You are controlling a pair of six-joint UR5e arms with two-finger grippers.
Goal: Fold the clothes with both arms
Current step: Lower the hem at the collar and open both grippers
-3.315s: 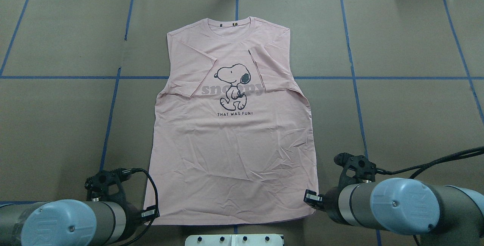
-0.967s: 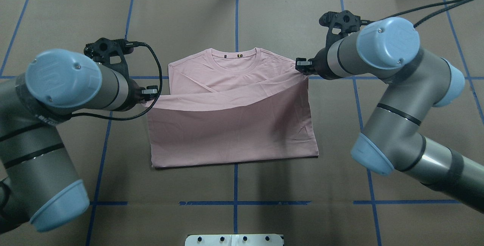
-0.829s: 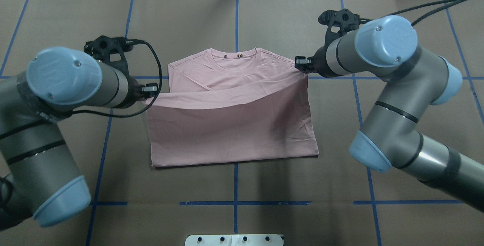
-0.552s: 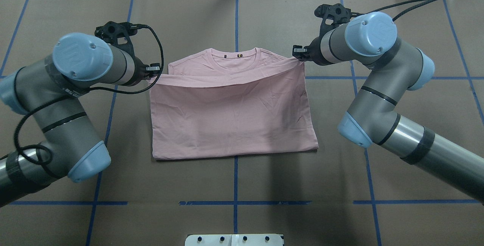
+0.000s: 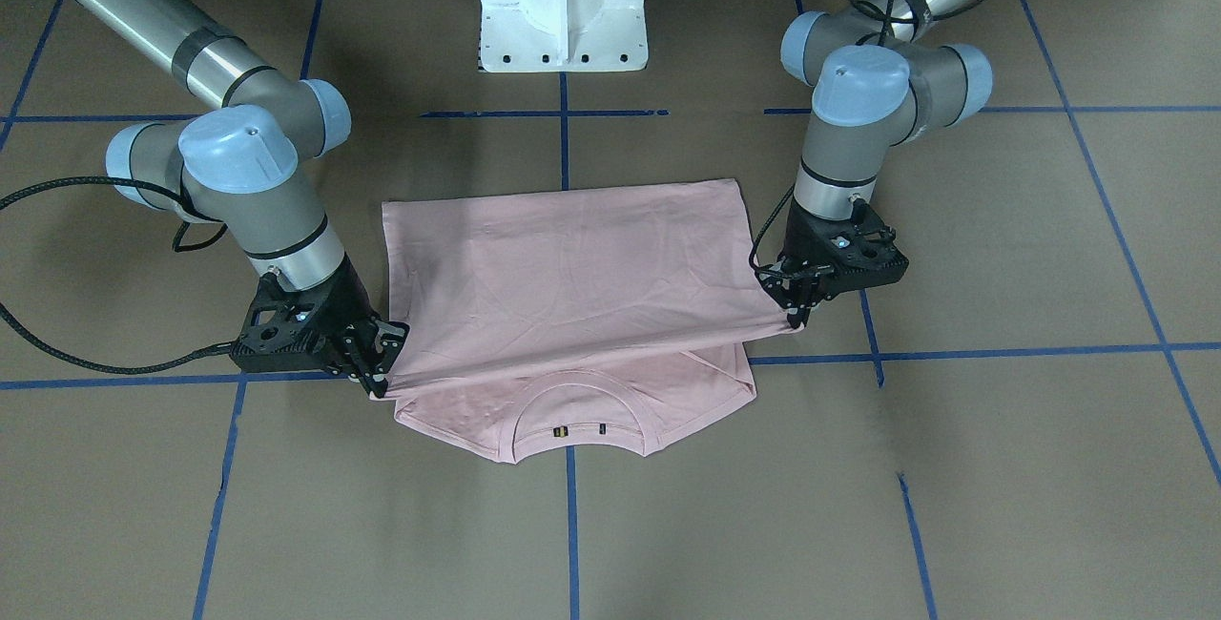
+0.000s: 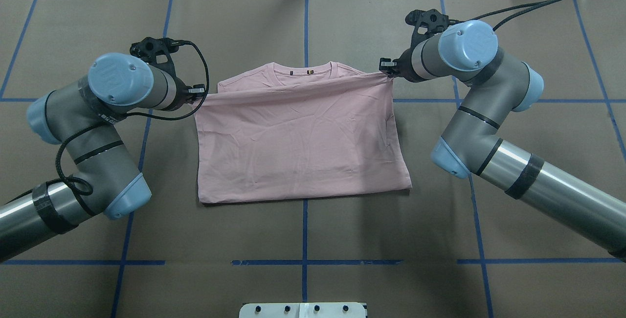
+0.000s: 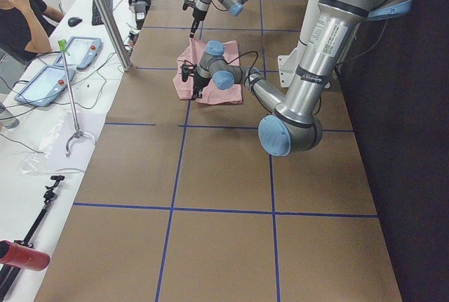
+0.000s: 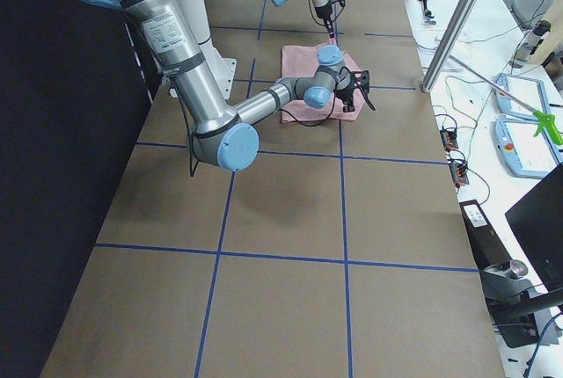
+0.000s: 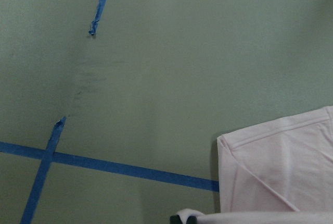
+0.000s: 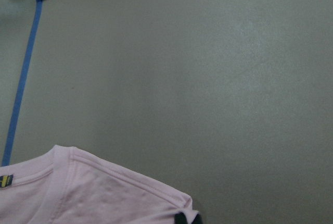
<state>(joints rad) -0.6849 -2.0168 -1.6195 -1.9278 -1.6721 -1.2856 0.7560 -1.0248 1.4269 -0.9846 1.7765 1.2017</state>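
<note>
The pale pink T-shirt (image 6: 298, 137) lies folded in half on the brown table, plain back side up, its Snoopy print hidden. Its ribbed collar (image 6: 303, 69) still shows beyond the raised hem; it also shows in the front-facing view (image 5: 572, 415). My left gripper (image 6: 198, 94) is shut on the hem's left corner, just above the left shoulder. My right gripper (image 6: 386, 67) is shut on the hem's right corner, above the right shoulder. In the front-facing view the left gripper (image 5: 796, 315) is on the right and the right gripper (image 5: 377, 377) on the left. The wrist views show the shoulders (image 9: 281, 172) (image 10: 93, 193) below.
The white pedestal base (image 5: 563, 0) stands at the robot's side of the table. Blue tape lines (image 6: 304, 261) grid the brown table. Beyond the far edge run a metal post (image 7: 105, 14), teach pendants (image 7: 42, 81) and a seated person (image 7: 17, 14).
Both grippers carried the hem from the near edge up over the shirt. In the last second they moved it farther toward the collar, covering the sleeves and chest.
</note>
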